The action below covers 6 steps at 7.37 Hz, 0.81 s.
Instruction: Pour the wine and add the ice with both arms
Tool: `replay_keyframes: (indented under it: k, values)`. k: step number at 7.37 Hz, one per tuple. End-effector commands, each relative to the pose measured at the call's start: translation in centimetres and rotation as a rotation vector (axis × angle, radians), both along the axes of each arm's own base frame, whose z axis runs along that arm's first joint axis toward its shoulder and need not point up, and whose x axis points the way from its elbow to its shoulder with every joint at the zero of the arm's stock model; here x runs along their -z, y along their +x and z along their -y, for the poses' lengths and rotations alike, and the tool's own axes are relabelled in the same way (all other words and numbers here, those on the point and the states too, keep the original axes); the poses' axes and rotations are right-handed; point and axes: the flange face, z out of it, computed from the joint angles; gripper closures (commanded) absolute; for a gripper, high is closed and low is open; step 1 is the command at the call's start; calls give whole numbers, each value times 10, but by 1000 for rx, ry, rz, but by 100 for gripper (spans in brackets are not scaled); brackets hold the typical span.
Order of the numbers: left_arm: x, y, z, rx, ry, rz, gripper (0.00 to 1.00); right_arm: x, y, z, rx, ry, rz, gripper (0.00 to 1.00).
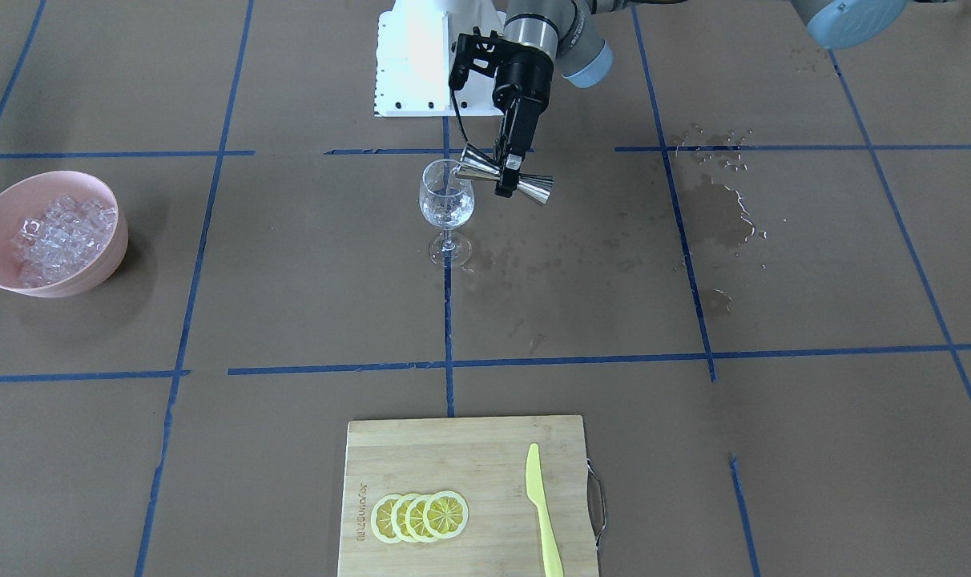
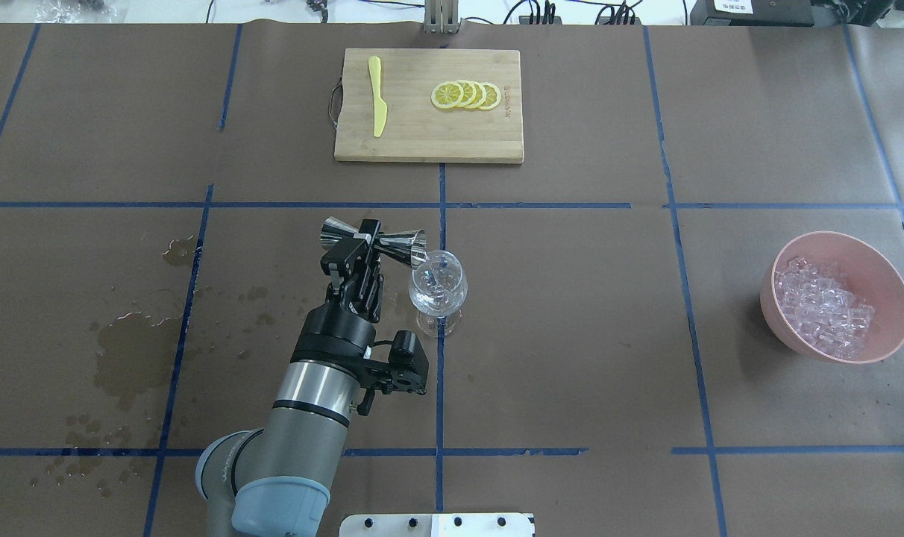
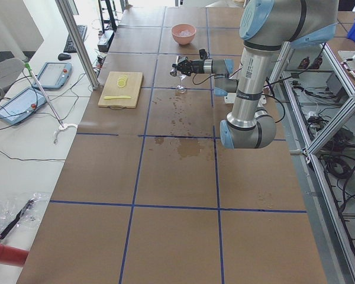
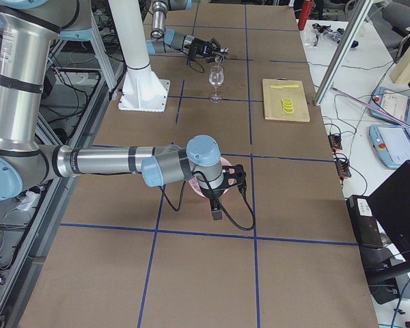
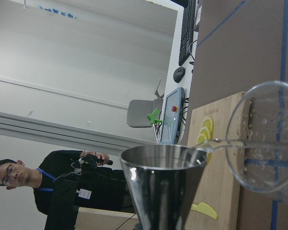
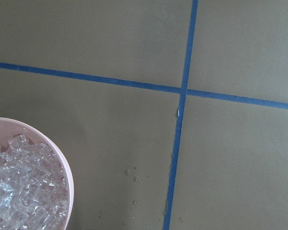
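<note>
Brown paper-covered table [image 2: 571, 335], blue tape lines [image 2: 534, 205]

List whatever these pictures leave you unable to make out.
right hand: shows only in the right-side view.
bowl: cut off by the right wrist view's corner.
measuring cup: left wrist view sees its rim nearly edge-on, contents hidden.
glass: how full it is cannot be read in any view.

Grey tubular left arm [image 2: 310, 418] being capped in pale blue, silver wrist being ended by black left gripper [image 2: 368, 239], black cable [image 4: 242, 222] being looped off matching right arm [image 4: 109, 162], white base block [image 1: 413, 64] being studded with dark screws
</note>
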Motion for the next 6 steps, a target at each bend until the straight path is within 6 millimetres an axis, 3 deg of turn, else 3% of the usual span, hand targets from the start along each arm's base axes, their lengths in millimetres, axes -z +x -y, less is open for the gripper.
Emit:
replay_keyframes:
  k: [1,6]
  values:
    - [-2,1,0,4,8,35,100,-1,0,-1,0,-2,0,0]
    - [8,0,-1,10,39,132,100,-2,1,-2,-1,-5,0,0]
